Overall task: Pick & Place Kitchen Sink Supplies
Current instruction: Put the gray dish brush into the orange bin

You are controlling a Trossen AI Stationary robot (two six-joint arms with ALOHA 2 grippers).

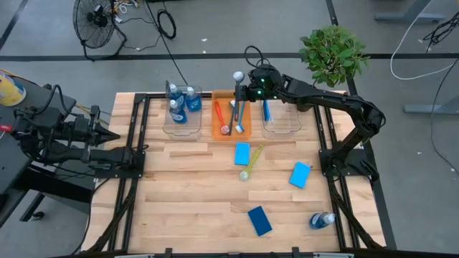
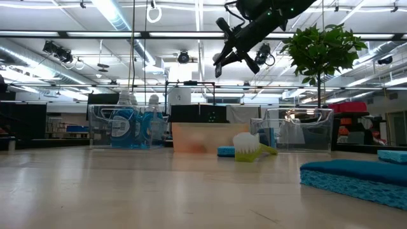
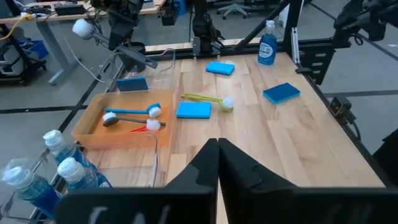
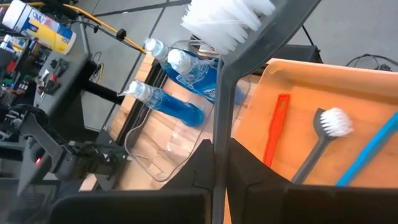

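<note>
Orange bin [image 1: 232,130] with three brushes [image 1: 238,118] (red, blue, grey), right hand [image 1: 239,84] above, clenched on a grey brush [image 4: 261,37].

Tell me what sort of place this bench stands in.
Probably a robotics lab or workshop hall: a wooden table on a concrete floor, a floor fan with loose cables, and desks and office chairs beyond in the left wrist view.

Dark grey brush [image 4: 249,68] in shut jaws above orange bin [image 4: 360,118] of brushes
</note>
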